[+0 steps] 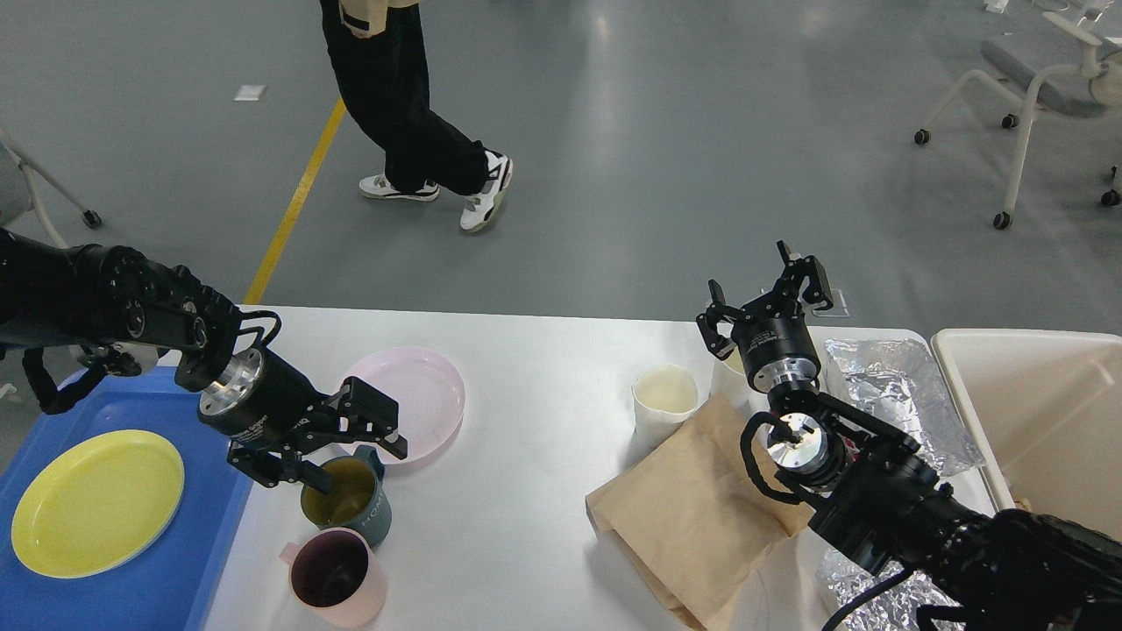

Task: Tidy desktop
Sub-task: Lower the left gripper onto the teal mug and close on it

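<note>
Left tool (359, 447) was over the dark green mug (346, 501), jaws spread wide: one finger over the mug's far-left rim, the other over its far rim beside the handle. Whether either finger touched the mug could not be told. Nothing was gripped.

Just nearer than that tool, the pink mug (334, 576) stood upright, close against the green one. Just beyond the tool lay the pink plate (421, 394), flat on the table (526, 491). To the tool's left, the blue tray (188, 561) held a yellow plate (92, 501).

Right tool (764, 296) was raised over the table's far right edge, fingers wide apart, empty. Below and left of it stood a white paper cup (663, 399), upright. Nearer than the cup a brown paper bag (692, 517) lay flat, partly under the right arm. Crumpled foil (894, 386) lay to the right of this tool, and past that the cream bin (1043, 412).

The table spread beneath both tools, filling the lower view. A person's legs (394, 105) were on the grey floor beyond.
</note>
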Available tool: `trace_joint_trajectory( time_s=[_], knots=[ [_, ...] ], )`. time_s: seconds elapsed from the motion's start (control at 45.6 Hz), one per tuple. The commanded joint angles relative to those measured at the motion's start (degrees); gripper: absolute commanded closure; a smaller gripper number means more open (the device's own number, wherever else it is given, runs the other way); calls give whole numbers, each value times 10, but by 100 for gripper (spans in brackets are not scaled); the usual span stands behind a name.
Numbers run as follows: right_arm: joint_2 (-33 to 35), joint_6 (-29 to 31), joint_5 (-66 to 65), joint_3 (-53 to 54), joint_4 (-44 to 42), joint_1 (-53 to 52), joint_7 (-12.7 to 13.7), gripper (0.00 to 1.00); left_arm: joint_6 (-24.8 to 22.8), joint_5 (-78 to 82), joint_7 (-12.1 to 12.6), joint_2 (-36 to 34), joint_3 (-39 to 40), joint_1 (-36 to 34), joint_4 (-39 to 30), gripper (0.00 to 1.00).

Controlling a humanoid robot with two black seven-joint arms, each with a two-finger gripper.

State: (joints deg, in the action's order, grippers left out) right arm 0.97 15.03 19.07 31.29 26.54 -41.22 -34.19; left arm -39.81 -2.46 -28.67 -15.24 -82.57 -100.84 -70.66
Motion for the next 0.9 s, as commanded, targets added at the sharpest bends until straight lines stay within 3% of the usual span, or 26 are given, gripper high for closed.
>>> trace_joint_trajectory(
  time_s=[0.0,0.132,0.263,0.614,0.746,0.877],
  knots=[
    [0,0,-1,0,-1,1,0,0,-2,1,0,5,3,5,0,0],
    [0,0,-1,0,-1,1,0,0,-16,2,0,6,5,14,-6,0],
    [0,0,0,0,-1,1,0,0,-59,3,9,5,-2,18,-6,0],
    [0,0,0,0,0,0,0,0,-68,3,8,12,-3,22,-5,0],
    [0,0,-1,0,-1,0,0,0,-37,4,14,19,-31,40,-6,0],
    [0,0,0,0,0,0,0,0,63,3,55,38,-68,56,-7,0]
  ],
)
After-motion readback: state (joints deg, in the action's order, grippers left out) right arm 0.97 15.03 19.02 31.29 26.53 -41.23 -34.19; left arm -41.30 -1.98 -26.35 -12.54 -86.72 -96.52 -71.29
